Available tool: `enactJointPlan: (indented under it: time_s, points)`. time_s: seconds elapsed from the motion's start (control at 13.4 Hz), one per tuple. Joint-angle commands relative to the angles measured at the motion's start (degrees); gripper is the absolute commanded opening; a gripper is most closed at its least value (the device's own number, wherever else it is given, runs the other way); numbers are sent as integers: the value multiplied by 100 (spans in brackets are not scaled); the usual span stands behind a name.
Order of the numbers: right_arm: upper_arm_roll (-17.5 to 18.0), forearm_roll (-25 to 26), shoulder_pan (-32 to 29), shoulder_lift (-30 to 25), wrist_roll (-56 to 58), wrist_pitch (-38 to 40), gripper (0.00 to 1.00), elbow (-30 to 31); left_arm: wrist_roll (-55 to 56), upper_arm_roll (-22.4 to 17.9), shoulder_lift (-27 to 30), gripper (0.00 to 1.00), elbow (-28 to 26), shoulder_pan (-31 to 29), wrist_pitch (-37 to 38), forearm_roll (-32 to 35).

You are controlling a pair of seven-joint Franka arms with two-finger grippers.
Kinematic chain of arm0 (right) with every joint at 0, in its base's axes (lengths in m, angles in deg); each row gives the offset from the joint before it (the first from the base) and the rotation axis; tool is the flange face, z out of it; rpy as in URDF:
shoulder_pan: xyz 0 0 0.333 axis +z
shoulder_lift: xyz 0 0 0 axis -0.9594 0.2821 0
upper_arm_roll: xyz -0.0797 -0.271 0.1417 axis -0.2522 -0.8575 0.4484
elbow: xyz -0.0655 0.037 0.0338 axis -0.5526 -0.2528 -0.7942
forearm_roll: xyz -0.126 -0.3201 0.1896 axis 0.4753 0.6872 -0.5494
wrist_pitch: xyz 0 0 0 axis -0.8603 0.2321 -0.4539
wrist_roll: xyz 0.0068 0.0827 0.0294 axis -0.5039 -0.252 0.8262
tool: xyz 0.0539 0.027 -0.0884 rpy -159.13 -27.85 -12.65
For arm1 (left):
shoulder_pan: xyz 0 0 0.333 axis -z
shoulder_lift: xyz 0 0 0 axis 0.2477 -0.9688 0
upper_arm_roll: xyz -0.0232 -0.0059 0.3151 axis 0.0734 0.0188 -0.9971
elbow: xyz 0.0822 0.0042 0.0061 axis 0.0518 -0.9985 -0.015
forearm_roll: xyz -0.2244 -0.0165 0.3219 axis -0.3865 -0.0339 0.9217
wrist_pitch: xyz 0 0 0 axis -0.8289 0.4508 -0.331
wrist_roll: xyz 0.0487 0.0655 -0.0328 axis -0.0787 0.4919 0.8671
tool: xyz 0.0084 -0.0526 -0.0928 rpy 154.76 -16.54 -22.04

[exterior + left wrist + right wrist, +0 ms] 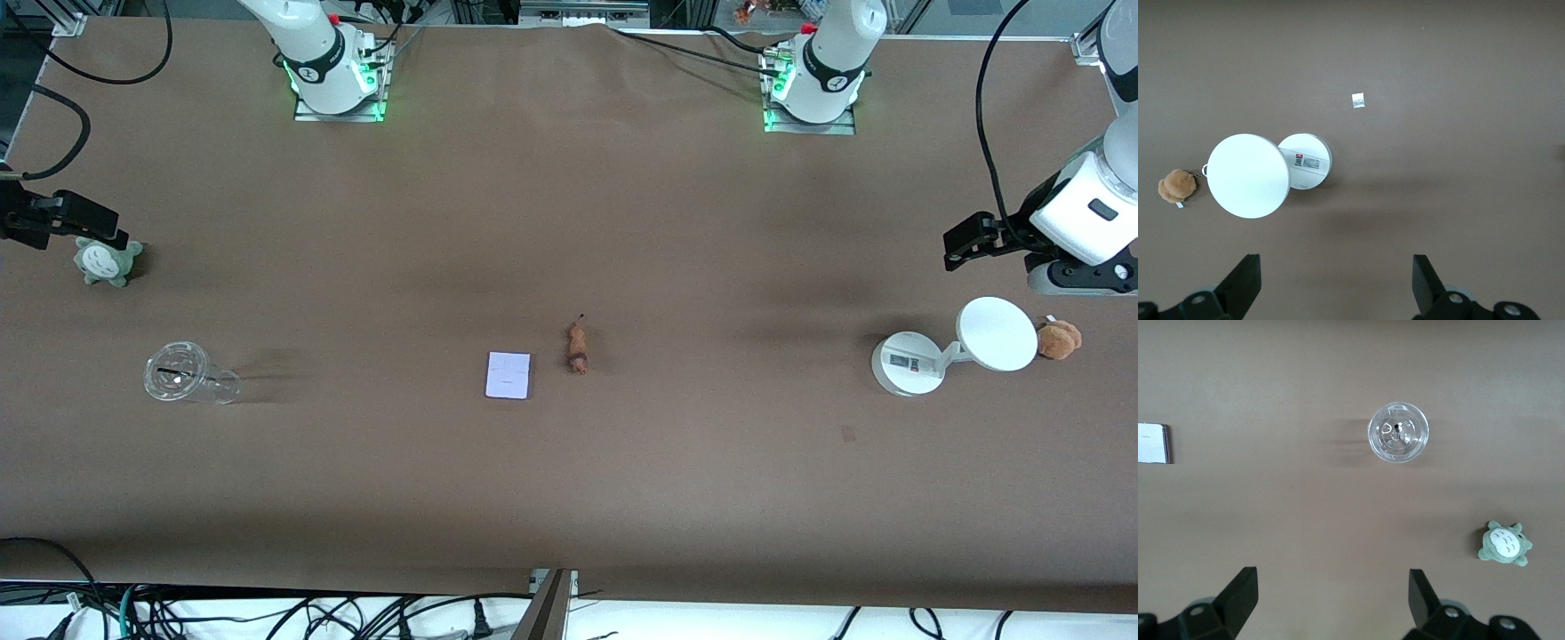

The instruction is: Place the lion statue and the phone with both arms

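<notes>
Both claws gape; one phone (508,375), one lion statue (577,348).

Seven loose things lie on one brown table (569,498). One lion statue (578,348). One phone (508,375), just beside the statue toward the right arm's end. One clear plastic cup (182,374) with a lid. One white stand with two round discs. Two plush toys: a grey-green one (108,260) and a brown one (1059,340). One small scrap of paper (1359,101). Two robot arms, each with one gripper: left gripper (1337,280), right gripper (1333,597).
</notes>
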Motion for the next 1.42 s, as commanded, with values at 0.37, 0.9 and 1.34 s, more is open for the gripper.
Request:
enactJointPlan:
  time_s: [0.37, 0.9, 1.34]
  points:
    - [12, -111, -52, 68, 105, 105, 100, -161, -50, -15, -92, 100, 182, 44, -280, 29]
    - [12, -111, -52, 68, 105, 105, 100, -161, -77, 2, -399, 100, 683, 53, 167, -50]
    - [12, -111, -43, 68, 105, 105, 100, -161, -138, -15, -417, 100, 596, -193, 220, -587]
